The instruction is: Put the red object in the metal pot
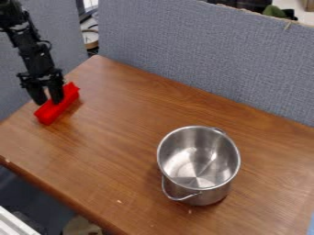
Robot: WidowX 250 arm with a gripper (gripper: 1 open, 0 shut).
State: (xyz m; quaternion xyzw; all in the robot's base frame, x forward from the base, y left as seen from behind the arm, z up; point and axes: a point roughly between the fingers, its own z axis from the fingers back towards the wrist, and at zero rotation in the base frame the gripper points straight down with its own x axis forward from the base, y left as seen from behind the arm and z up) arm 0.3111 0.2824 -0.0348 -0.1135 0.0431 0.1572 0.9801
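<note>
The metal pot (199, 163) holds nothing. The gripper (48, 97) is at the block; its opening and grip are unclear.

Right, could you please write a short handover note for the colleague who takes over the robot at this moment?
Hand: lowered over the red block at the table's left side; I cannot tell whether the fingers are closed on it.
Red block: lying on the wooden table, near its left edge.
Metal pot: upright on the right part of the table, nothing visible inside.
Done: hand is at the block.
Left: confirm the grip, lift, carry to the pot, release inside.
</note>
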